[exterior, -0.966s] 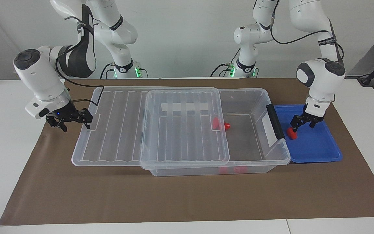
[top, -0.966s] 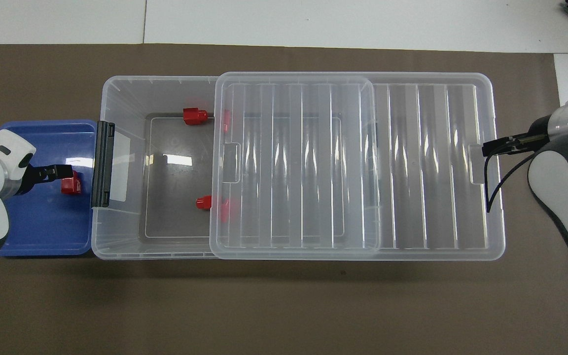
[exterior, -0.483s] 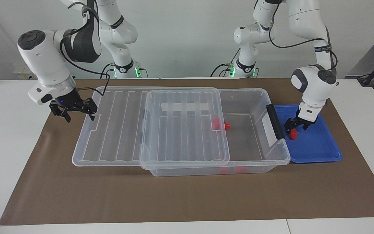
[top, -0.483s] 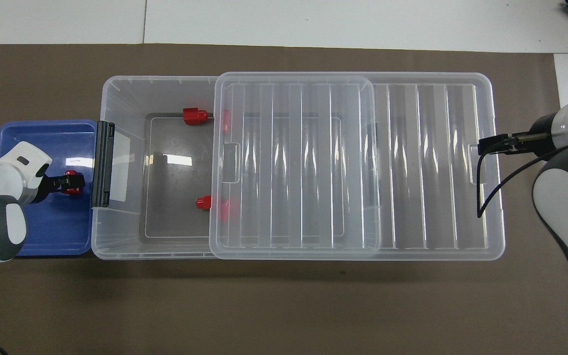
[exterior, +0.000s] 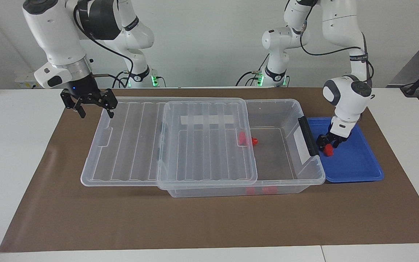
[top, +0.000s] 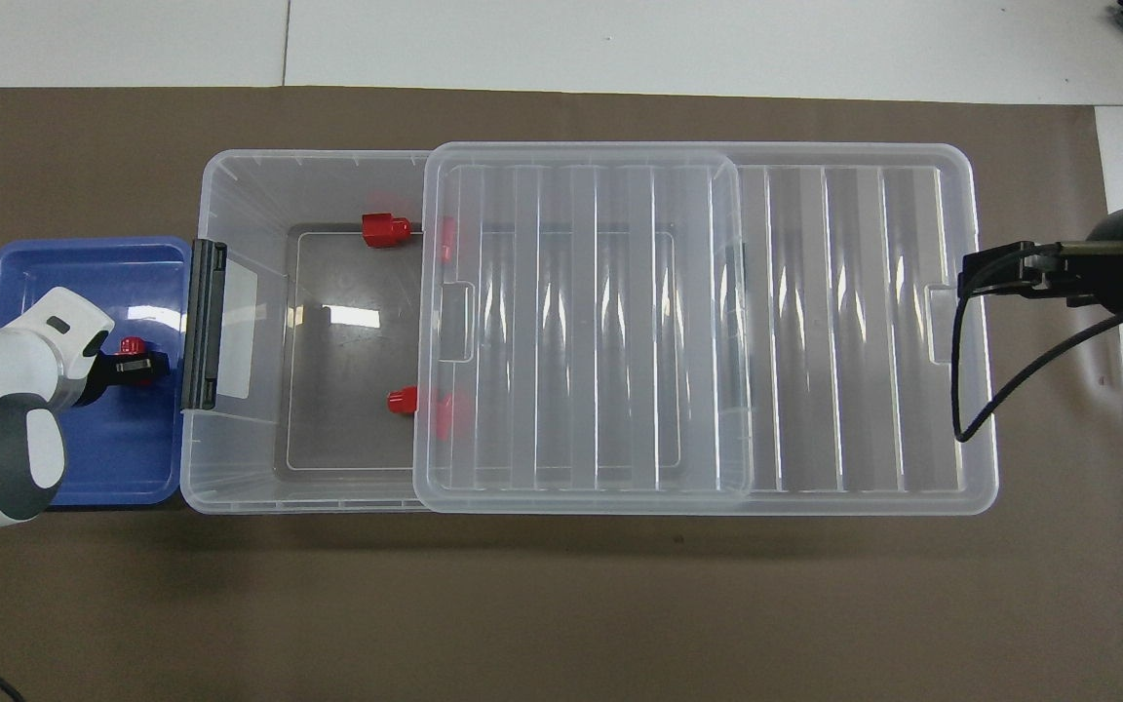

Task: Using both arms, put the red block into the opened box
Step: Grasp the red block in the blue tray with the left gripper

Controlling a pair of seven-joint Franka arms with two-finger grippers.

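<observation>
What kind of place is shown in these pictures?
Probably a robotics lab test bench: two white arms mounted at a white table, a brown mat, and a clear box with red blocks.

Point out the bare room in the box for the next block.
Free: the box floor between the latch wall, the lid edge and its two red blocks. Crowded: the blue tray by the latch, where the left claw grips the red block. Right claw hangs open over the lid's end.
</observation>
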